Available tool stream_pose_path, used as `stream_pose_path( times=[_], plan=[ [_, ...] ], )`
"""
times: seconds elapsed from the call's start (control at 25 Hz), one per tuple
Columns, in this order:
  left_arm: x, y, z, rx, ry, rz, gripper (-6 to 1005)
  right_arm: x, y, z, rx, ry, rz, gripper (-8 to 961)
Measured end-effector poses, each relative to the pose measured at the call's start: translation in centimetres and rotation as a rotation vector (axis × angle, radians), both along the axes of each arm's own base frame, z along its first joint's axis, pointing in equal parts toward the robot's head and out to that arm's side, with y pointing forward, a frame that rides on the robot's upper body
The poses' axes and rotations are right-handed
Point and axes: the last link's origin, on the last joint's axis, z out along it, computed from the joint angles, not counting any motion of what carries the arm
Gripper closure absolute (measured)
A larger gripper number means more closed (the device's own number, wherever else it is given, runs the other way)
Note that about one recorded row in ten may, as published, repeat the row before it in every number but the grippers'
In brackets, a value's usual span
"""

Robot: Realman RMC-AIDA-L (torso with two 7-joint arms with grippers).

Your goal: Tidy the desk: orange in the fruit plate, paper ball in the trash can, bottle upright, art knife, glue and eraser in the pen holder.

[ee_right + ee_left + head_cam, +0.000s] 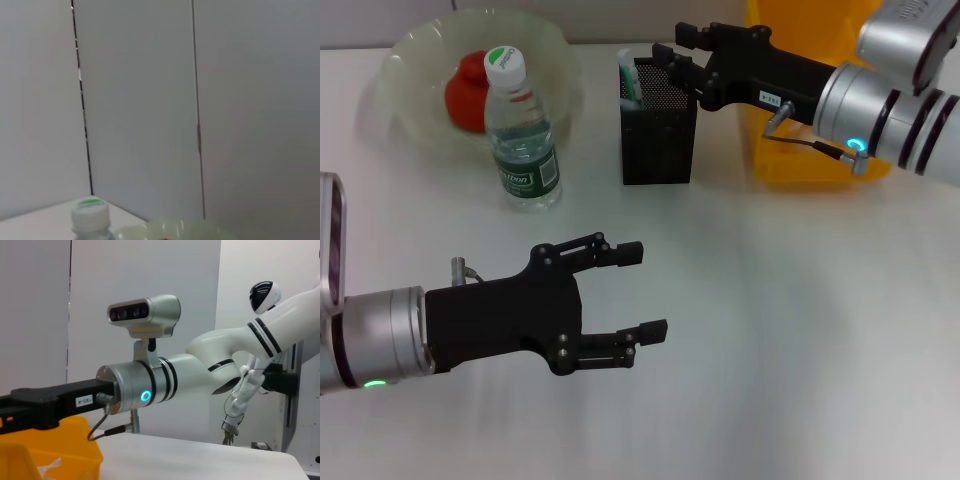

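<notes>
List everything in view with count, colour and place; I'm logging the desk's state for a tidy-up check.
fruit plate: one, translucent pale, far left of desk.
orange: one, red, in the fruit plate.
bottle: one, clear with green label and white cap, upright by the plate.
pen holder: one, black mesh, far centre, items inside.
trash can: one, yellow, far right.
desk: one, white.
left gripper: black, near left, fingers open, empty.
right gripper: black, over the pen holder.
</notes>
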Motion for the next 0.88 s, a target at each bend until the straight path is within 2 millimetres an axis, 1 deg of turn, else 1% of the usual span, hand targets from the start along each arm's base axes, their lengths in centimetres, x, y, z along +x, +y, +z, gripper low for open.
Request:
stream_pose_path(
  times=[0.16,0.32,0.36,0.48,0.52,0.56,0.6,0.64,0.68,0.72,0.76,0.88],
  plan=[
    [0.2,0.3,0.0,0.001,0.002,-0.009,186,0.2,-0.6,0.7,0.01,0.02,0.03,553],
    [0.6,0.7,0.0,0.003,0.002,-0.02,186,0.8,-1.7,1.5,0.015,0.054,0.054,542],
    [0.6,0.7,0.0,0.003,0.002,-0.02,186,0.8,-1.7,1.5,0.015,0.054,0.054,508],
    [0.8,1.0,0.1,0.003,0.002,-0.026,186,1.3,-2.6,1.9,0.006,0.081,0.07,404],
    [0.9,1.0,0.1,0.004,0.001,-0.029,186,1.8,-3.7,2.2,-0.007,0.114,0.087,370],
    [0.9,1.0,0.1,0.004,0.001,-0.029,186,1.8,-3.7,2.2,-0.007,0.114,0.087,336],
    [1.0,1.1,0.1,0.004,0.001,-0.03,186,2.3,-4.8,2.5,-0.014,0.146,0.1,302],
    [1.0,1.1,0.1,0.005,0.001,-0.031,186,2.3,-4.8,2.5,-0.014,0.146,0.1,268],
    [1.0,1.2,0.1,0.006,0.0,-0.03,186,2.8,-5.5,2.7,-0.017,0.161,0.101,234],
    [1.0,1.2,0.2,0.006,-0.001,-0.028,186,3.7,-6.7,3.0,-0.023,0.181,0.098,200],
    [1.0,1.2,0.2,0.006,-0.001,-0.028,186,3.7,-6.7,3.0,-0.023,0.181,0.098,200],
    [1.0,1.2,0.2,0.005,-0.002,-0.026,186,5.3,-8.9,3.0,-0.046,0.2,0.087,200]
  ],
)
